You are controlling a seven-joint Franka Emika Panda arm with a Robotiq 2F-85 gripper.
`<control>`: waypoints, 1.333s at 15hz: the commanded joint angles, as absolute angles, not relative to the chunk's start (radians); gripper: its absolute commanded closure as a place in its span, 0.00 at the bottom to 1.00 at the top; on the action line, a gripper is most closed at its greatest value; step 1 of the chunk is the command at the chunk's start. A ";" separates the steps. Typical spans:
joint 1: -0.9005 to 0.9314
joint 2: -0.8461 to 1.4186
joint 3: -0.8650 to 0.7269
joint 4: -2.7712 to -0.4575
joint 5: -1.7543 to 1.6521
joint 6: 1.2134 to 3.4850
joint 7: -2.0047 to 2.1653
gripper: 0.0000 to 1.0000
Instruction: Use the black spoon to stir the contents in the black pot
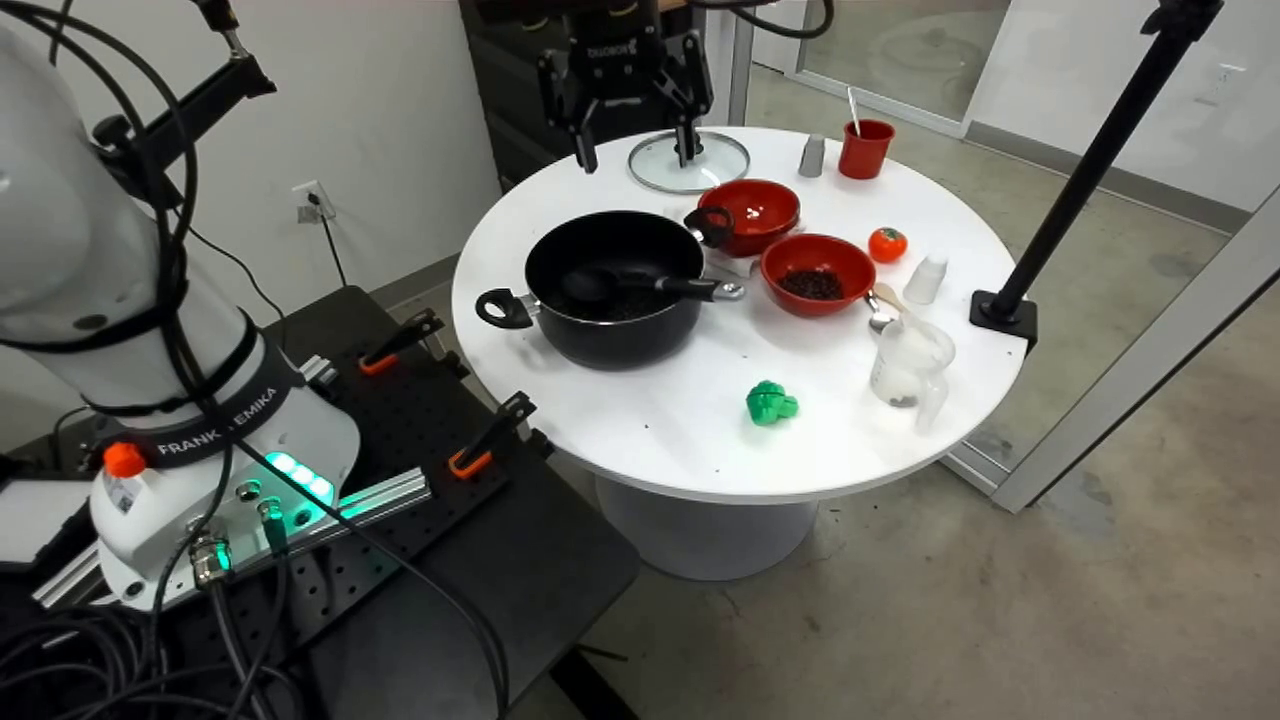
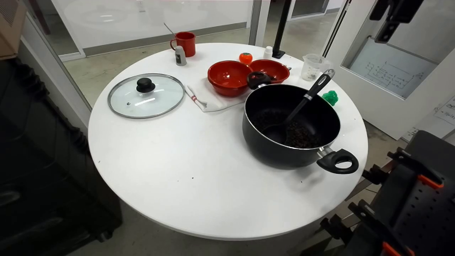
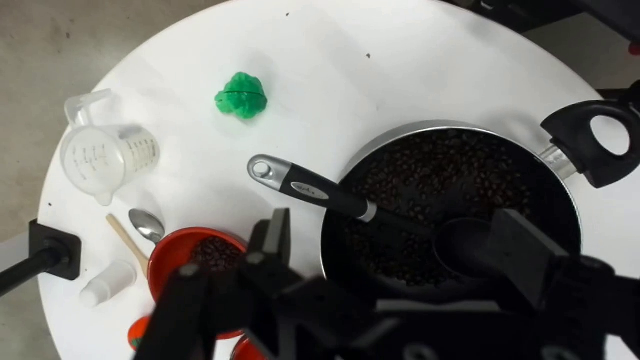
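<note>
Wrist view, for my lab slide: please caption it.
Long black spoon with silver-tipped handle resting in a round black pot of dark beans, seen past an open black gripper.

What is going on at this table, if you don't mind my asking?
A robot arm is here to stir the contents of the black pot with the black spoon, but it is holding nothing. Its open end effector hangs above the table. The spoon rests in the pot, scoop among dark beans and handle out over the rim. The glass lid lies on the table, off the pot. I can't tell whether any stirring has been done.
</note>
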State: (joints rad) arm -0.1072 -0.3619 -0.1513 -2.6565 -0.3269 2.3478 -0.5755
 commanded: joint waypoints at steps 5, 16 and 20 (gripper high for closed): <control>-0.096 -0.368 -0.151 -2.658 -0.408 2.313 -0.682 0.00; -0.091 -0.290 -0.082 -2.660 -0.841 2.377 -0.724 0.00; -0.070 -0.203 -0.066 -2.655 -0.963 2.377 -0.696 0.00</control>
